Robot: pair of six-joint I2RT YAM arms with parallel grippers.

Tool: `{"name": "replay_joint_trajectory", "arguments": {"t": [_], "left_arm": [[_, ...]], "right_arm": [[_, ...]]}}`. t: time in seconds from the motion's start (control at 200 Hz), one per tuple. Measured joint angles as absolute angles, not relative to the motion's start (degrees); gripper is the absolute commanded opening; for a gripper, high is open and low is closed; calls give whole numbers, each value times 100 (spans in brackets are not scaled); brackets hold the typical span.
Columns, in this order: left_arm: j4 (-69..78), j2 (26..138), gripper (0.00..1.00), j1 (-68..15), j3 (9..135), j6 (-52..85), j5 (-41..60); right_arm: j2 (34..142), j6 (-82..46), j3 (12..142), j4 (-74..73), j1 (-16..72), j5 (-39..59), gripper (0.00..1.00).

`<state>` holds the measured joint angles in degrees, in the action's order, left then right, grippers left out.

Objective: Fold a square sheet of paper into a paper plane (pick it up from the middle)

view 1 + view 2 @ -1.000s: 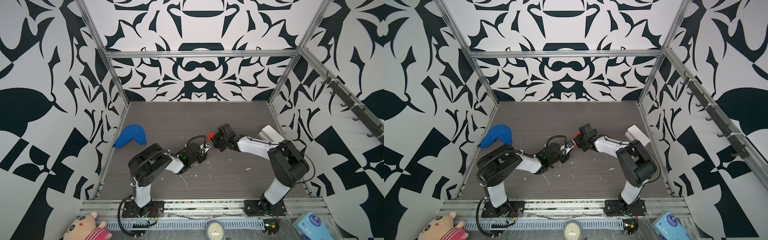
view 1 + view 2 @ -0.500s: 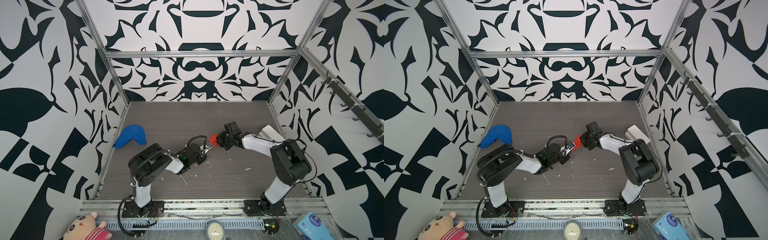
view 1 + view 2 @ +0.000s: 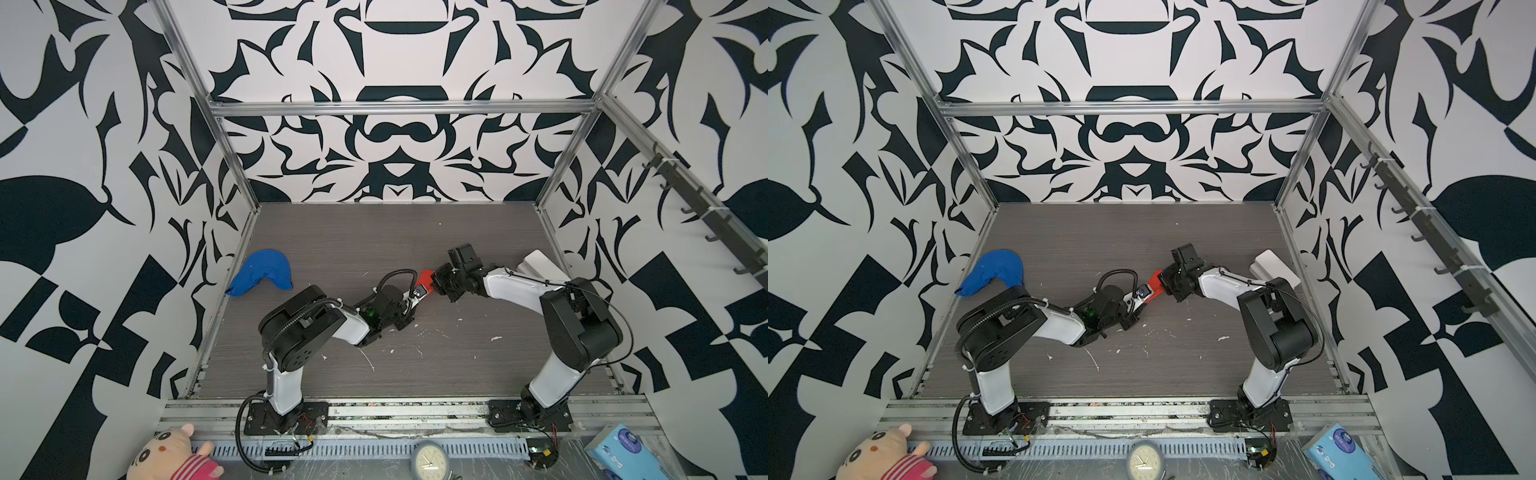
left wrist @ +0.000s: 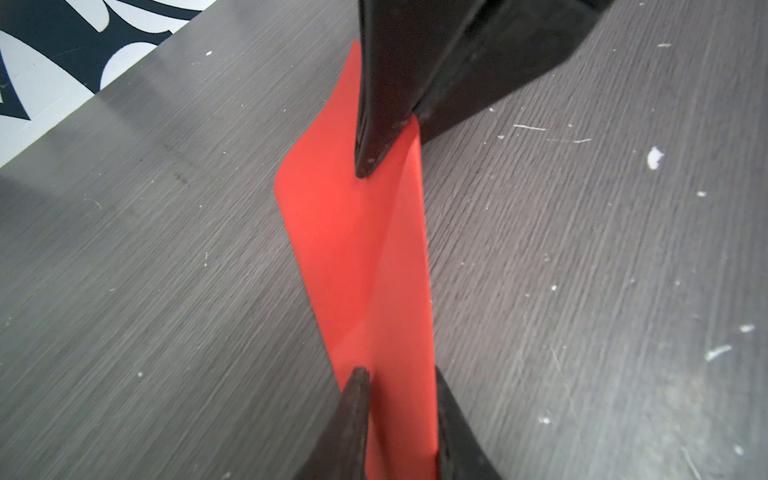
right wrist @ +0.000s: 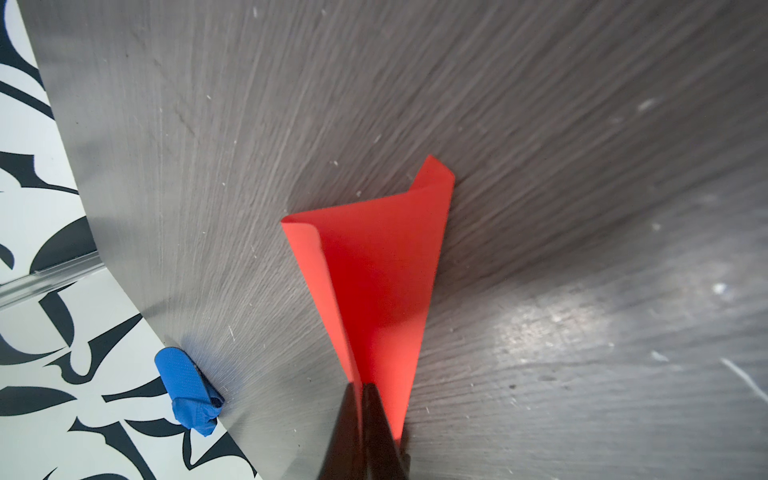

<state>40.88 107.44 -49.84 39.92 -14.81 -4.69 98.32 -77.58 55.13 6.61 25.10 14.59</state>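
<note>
By the right edge of the grey wood-grain surface (image 3: pixel 374 232), a white box (image 3: pixel 542 268), lying flat, inside not visible. At the middle of the surface, held between the two arms, a bright red paper (image 3: pixel 424 279): thin, smooth, unmarked, folded lengthwise into a narrow strip with soft, unpressed creases. Long axis slanting from the near left toward the far right in both top views, one end at each gripper. Right gripper (image 5: pixel 360 386) pinched tight on a narrow part of the paper, fingers together with only the paper between them; from there fanning wider, two free corners curled over. Left gripper (image 4: pixel 399 372) with fingers apart, one on each side of the strip's other end; touching its edges or not, impossible to tell. Near the left edge, a crumpled blue cloth (image 3: pixel 262 272), well apart from the paper. Small white flecks (image 3: pixel 494 338) scattered across the near half of the surface.
</note>
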Motion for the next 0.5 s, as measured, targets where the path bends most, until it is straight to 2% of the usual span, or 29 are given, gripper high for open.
{"name": "replay_joint_trajectory", "arguments": {"t": [0.225,0.5], "left_arm": [[4077,10742,33,-4984,4010,-1422,-454],[3977,10742,21,-4954,4010,-1332,-401]], "right_arm": [[9981,-7749,5513,666,2510,1485,2],[10049,-7734,5513,666,2510,1505,2]]}}
